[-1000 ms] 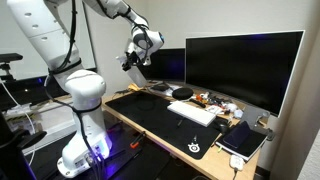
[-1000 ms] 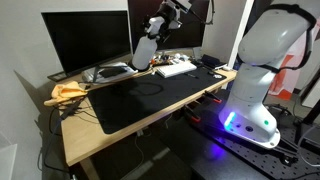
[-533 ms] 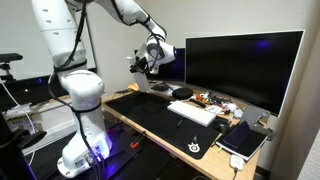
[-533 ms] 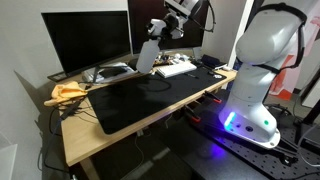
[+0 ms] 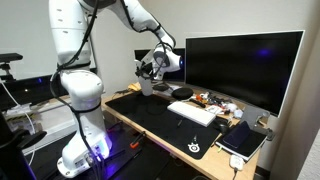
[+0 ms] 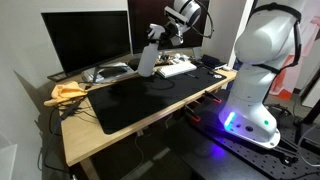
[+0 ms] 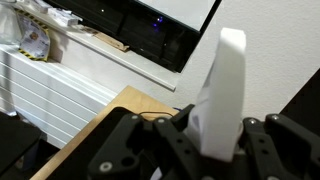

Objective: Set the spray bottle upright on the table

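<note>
Well, in an exterior view a wide dark monitor (image 5: 243,65) stands along the back of the table (image 5: 125,119), and a white keyboard (image 5: 192,112) lies on the black mat (image 5: 165,128) in front of it. My gripper (image 5: 150,68) hangs over the far corner, clenched on the spray bottle (image 5: 147,86), which reaches down below my fingers, close to upright. Again in an exterior view, the bottle (image 6: 146,60) shows pale just beside the keyboard (image 6: 177,68), with a yellow cloth (image 6: 68,92) well apart at the desk's end; I cannot tell whether its base touches the mat. In the wrist view the bottle (image 7: 222,90) fills the middle between my dark fingers (image 7: 130,145), above a light-wood table corner (image 7: 125,100), with a white ribbed panel (image 7: 40,90) beyond.
</note>
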You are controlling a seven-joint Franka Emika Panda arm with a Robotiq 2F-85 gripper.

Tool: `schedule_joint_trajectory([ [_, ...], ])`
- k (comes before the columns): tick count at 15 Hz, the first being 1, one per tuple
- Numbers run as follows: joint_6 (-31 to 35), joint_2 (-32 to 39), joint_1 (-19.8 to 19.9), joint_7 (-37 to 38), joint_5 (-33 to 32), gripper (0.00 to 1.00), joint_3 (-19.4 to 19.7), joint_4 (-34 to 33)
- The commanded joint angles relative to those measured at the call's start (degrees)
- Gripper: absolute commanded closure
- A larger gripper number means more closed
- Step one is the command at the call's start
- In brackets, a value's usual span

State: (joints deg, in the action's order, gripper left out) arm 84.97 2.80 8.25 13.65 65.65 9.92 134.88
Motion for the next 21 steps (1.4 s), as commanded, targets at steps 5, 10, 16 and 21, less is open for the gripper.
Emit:
schedule_joint_trajectory([
  [5, 0.31, 6.75, -0.17, 2.6, 2.37, 0.98, -0.41, -3.16],
  [10, 2.82, 8.72, -0.54, 5.29, 3.0, 0.98, -0.18, -3.62],
  [16, 2.91, 10.24, -0.58, 5.7, 2.97, 0.98, -0.19, -4.32],
  [21, 2.69, 11.17, -0.55, 5.42, 2.51, 0.98, -0.09, -4.52],
])
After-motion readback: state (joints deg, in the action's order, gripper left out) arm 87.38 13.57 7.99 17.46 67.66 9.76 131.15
